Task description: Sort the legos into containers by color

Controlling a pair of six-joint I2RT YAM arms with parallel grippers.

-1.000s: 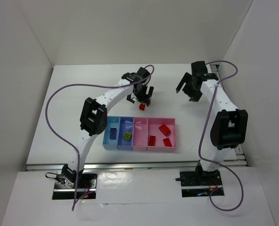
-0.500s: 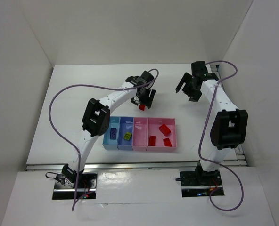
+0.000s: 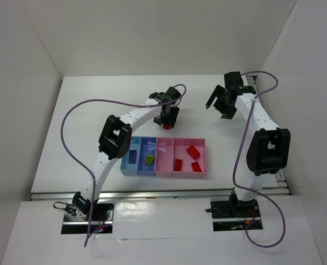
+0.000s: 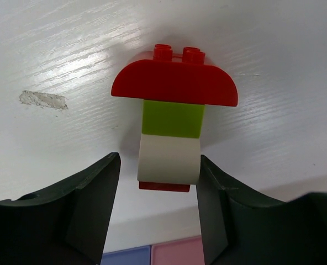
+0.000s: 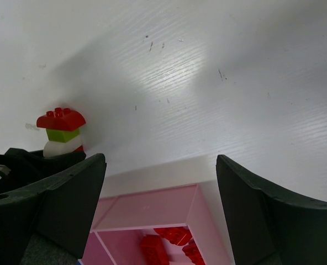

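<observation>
left gripper [image 4: 158,185] straddles the lego stack [image 4: 173,118], jaws apart

White table [image 3: 97,110], plain white walls [image 3: 152,33] enclosing it, even light

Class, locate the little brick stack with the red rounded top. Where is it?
The brick stack stands on the table between the open fingers of the left end effector, just beyond the tray row, near the top view's centre.
</observation>
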